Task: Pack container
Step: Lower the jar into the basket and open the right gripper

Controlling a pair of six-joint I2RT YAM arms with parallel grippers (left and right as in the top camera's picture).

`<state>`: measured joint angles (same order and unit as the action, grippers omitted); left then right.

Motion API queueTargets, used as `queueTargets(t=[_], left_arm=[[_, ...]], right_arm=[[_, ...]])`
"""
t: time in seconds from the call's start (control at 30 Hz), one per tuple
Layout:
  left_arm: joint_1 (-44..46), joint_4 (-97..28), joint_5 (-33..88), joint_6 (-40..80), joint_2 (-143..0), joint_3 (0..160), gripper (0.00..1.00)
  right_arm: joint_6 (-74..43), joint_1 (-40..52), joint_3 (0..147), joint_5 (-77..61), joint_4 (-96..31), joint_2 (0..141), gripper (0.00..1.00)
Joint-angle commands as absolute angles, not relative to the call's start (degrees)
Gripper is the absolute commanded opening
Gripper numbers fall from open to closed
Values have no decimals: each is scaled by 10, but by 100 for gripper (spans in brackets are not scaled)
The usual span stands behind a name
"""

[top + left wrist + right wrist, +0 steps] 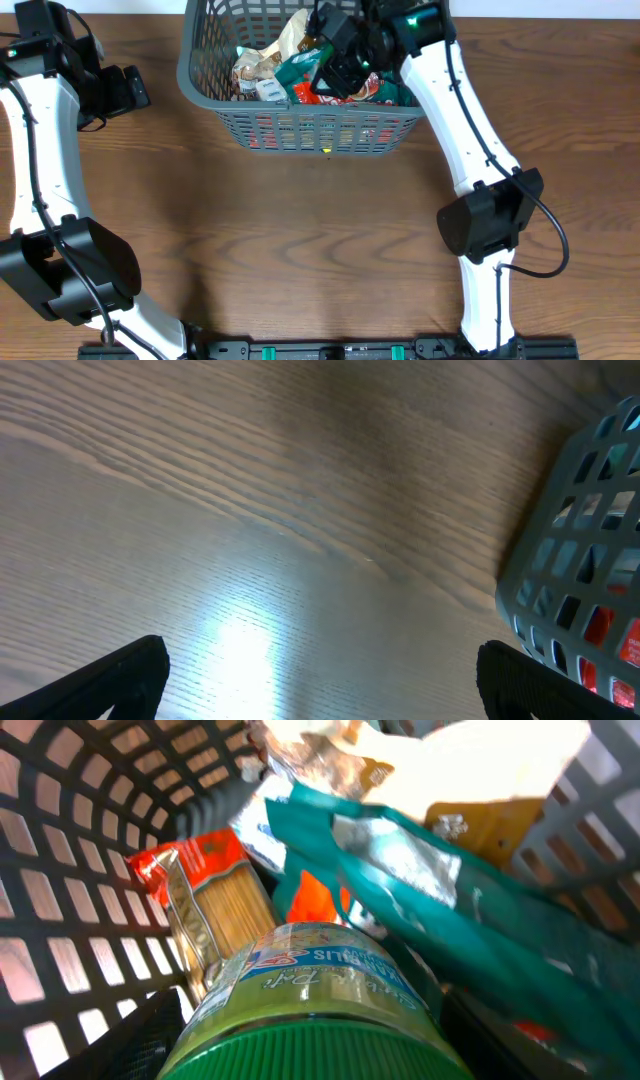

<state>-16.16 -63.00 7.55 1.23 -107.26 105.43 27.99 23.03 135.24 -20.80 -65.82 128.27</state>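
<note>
The dark gray lattice container (300, 128) stands at the top middle of the table and holds several grocery packs. My right gripper (338, 62) is inside it, shut on a green-lidded jar (310, 1005) with a blue and white label. The jar hangs over a pasta pack (215, 915) and a teal bag (430, 910). My left gripper (128, 90) is open and empty over bare table left of the container, whose corner (585, 550) shows in the left wrist view.
A crumpled tan and white bag (290, 40) lies in the left part of the container. The wooden table (300, 250) stretches in front of it. The right arm's elbow (490, 215) hangs over the right side.
</note>
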Motion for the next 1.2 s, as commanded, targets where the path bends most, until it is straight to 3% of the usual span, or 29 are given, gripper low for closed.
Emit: queueTargets(t=[0.0, 0.5, 1.1, 1.17], left_arm=[[-163, -632, 79, 5, -1073, 1054, 99], [-163, -632, 79, 5, -1073, 1054, 99], [-163, -632, 79, 5, -1073, 1054, 99], [-163, -632, 79, 5, -1073, 1054, 99]], right_arm=[[279, 256, 1357, -179, -643, 1283, 1], [271, 315, 1357, -163, -569, 1291, 1], [270, 330, 1357, -163, -573, 1358, 1], [270, 330, 1357, -163, -576, 1358, 9]])
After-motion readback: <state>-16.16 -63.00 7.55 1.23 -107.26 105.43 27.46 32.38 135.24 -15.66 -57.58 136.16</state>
